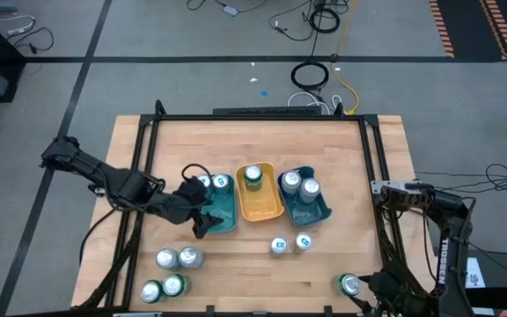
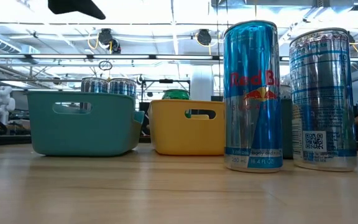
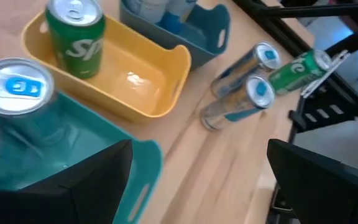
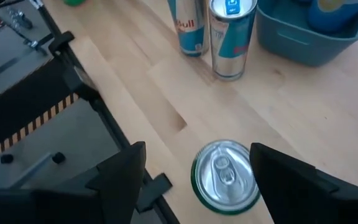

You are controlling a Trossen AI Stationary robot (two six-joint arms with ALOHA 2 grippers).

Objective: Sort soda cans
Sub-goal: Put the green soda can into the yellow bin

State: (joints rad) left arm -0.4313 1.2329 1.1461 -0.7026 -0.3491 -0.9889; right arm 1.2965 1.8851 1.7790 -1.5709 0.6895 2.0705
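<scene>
Pale wooden table (image 1: 262, 273) boards are filling the middle of the high view, with grey floor and loose cables lying around them. Three trays are sitting in a row at the centre: a teal tray (image 1: 223, 204) holding two silver-topped cans (image 1: 213, 182), a yellow tray (image 1: 258, 195) holding one green can (image 1: 253, 177), and a blue tray (image 1: 310, 199) holding two more cans (image 1: 298, 184).

Just below the blue tray, two blue-and-silver cans (image 1: 290, 244) are standing side by side on bare wood. Four cans (image 1: 172, 272) are clustering at the lower left of the frame; the lower two look green-sided, though that is hard to judge from above. One green-rimmed can (image 1: 350, 284) is standing alone at the lower right.

Over the teal tray's lower left corner the left gripper (image 1: 202, 220) is hanging with its fingers spread wide and nothing between them. At the lower right the right gripper (image 4: 194, 180) is hovering above the lone can, its fingers (image 4: 120, 180) standing apart without touching it.
</scene>
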